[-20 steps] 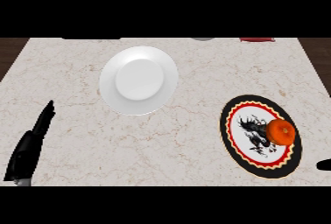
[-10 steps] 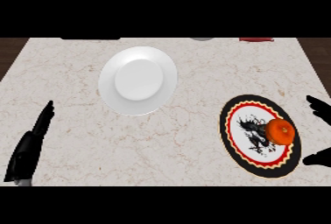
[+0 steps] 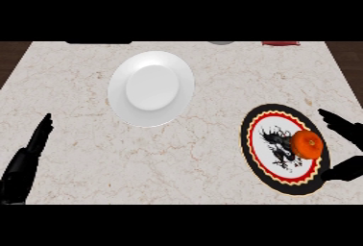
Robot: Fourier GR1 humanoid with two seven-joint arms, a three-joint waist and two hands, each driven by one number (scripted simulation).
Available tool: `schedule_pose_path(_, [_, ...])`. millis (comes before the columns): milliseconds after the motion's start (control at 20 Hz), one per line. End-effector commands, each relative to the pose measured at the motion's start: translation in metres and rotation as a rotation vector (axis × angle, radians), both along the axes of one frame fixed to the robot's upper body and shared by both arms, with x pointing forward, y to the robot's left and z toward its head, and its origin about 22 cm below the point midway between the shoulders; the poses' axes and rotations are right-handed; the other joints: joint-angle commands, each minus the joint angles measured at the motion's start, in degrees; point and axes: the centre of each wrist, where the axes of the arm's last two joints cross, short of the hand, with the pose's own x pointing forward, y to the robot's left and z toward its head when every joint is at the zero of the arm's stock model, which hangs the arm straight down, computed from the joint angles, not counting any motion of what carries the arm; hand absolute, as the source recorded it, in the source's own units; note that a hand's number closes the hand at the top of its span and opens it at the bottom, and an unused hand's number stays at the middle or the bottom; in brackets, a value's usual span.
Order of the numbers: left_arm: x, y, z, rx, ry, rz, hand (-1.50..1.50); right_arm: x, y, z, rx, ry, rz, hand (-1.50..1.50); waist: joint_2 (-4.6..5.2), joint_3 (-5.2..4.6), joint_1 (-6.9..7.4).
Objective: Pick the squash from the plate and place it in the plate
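An orange squash (image 3: 308, 144) lies on the right side of a black-rimmed plate (image 3: 264, 129) with a red ring and a dark figure on white. My right hand (image 3: 345, 150) comes in from the right edge, open, its fingers straight above the squash and the thumb over the plate's lower-right rim, not touching the squash. A plain white plate (image 3: 151, 88) sits further back, left of centre. My left hand (image 3: 24, 162) rests open at the lower left, fingers pointing up.
The marble counter (image 3: 85, 125) spans the view. At its far edge a grey object (image 3: 222, 43) and a red object (image 3: 281, 43) show only partly.
My right hand has come in from the right edge toward the squash, fingers and thumb spread around it. The left hand has shifted slightly left and down; both plates and the squash have stayed put.
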Motion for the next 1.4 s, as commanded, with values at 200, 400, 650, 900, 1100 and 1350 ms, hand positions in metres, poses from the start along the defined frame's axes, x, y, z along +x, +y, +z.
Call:
schedule_pose_path(200, [-0.006, 0.001, -0.025, -0.004, 0.002, 0.004, 0.00, 0.010, 0.012, -0.025, -0.011, 0.027, 0.009, -1.50, 0.03, -0.02, -0.05])
schedule_pose_path(400, [0.002, -0.004, -0.003, -0.004, -0.007, -0.009, 0.00, 0.007, 0.023, -0.028, -0.012, 0.025, 0.018, -1.50, -0.02, -0.02, -0.13])
schedule_pose_path(650, [-0.001, -0.016, -0.009, -0.010, -0.001, 0.001, 0.00, 0.028, 0.030, -0.039, 0.048, -0.018, 0.026, 1.50, 0.00, -0.01, -0.01])
schedule_pose_path(900, [0.002, 0.000, -0.010, -0.010, 0.008, 0.005, 0.00, 0.011, 0.041, -0.046, 0.046, -0.067, 0.026, 1.50, -0.03, -0.02, -0.26])
schedule_pose_path(1100, [0.012, -0.013, 0.003, 0.005, -0.009, 0.002, 0.00, 0.038, 0.088, -0.041, -0.243, -0.093, -0.060, 1.50, 0.01, -0.09, -0.02])
schedule_pose_path(1350, [0.011, -0.012, 0.003, -0.004, -0.007, -0.008, 0.00, 0.053, 0.142, -0.041, -0.561, -0.087, -0.171, 1.50, -0.01, -0.11, 0.66])
